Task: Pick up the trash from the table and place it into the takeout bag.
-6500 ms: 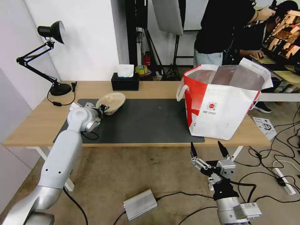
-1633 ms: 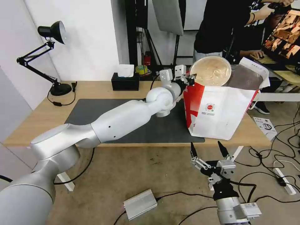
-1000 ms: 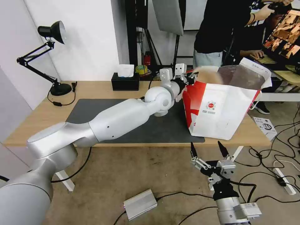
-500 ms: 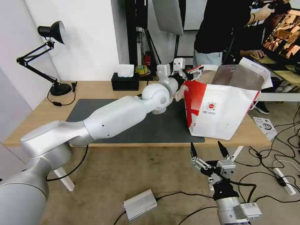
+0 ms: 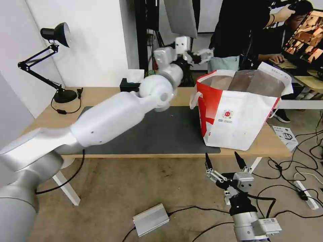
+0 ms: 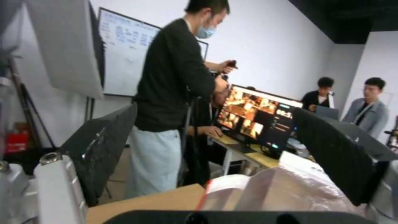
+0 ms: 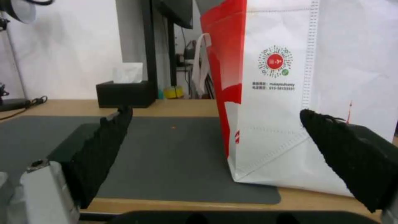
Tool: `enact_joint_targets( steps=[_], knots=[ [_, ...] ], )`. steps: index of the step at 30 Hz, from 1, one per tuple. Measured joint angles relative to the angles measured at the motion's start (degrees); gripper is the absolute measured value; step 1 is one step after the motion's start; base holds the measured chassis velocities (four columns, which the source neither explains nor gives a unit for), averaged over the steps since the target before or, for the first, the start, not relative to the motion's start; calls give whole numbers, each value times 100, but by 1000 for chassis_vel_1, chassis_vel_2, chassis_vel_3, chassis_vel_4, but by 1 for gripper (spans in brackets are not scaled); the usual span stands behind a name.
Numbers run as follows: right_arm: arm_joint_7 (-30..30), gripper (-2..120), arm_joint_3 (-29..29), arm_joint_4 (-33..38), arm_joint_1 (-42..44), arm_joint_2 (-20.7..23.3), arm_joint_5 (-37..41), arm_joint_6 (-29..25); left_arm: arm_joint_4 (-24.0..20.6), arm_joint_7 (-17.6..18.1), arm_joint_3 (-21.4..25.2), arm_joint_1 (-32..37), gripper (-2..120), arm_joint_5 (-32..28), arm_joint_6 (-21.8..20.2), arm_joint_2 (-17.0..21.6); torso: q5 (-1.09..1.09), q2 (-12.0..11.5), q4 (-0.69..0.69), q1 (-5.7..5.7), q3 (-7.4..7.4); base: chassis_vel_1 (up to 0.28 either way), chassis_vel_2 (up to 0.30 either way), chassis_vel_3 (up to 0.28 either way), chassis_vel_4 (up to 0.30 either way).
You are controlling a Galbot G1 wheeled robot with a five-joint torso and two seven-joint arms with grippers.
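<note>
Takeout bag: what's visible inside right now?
Inside the takeout bag, the head view shows silver foil lining at the open top. Anything lower is hidden by its walls. The open left gripper hangs empty above the bag's left rim.

The large boxy white takeout bag with a red side panel (image 5: 240, 111) stands on the right of the light wood surface (image 5: 50, 126), partly on the dark grey mat (image 5: 158, 132). The black tissue box (image 5: 129, 85) sits behind the mat; the black desk lamp (image 5: 55, 64) stands at the far left corner.
</note>
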State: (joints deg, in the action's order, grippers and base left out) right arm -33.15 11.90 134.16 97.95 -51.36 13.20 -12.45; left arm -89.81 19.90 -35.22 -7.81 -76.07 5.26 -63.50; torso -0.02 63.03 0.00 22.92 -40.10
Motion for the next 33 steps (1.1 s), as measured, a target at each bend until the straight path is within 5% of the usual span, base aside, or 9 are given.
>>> enact_joint_targets(
  steps=[13, 17, 33],
  knots=[
    [0, 100, 0, 0, 0, 0, 0, 0, -1269, 42, 1010, 1540, 100, 358, 81, 1252, -1, 0, 1, 0, 0, 0, 0, 0, 0],
    [0, 100, 0, 0, 0, 0, 0, 0, -1777, -10, 1640, 2322, 100, 609, 109, 1631, 1, -1, 1, -1, 0, 0, 0, 0, 0],
    [0, 100, 0, 0, 0, 0, 0, 0, -2796, -111, 3057, 4616, 100, 1536, 167, 2013, 1, -1, 0, 0, 0, 0, 0, 0, 0]
  ],
)
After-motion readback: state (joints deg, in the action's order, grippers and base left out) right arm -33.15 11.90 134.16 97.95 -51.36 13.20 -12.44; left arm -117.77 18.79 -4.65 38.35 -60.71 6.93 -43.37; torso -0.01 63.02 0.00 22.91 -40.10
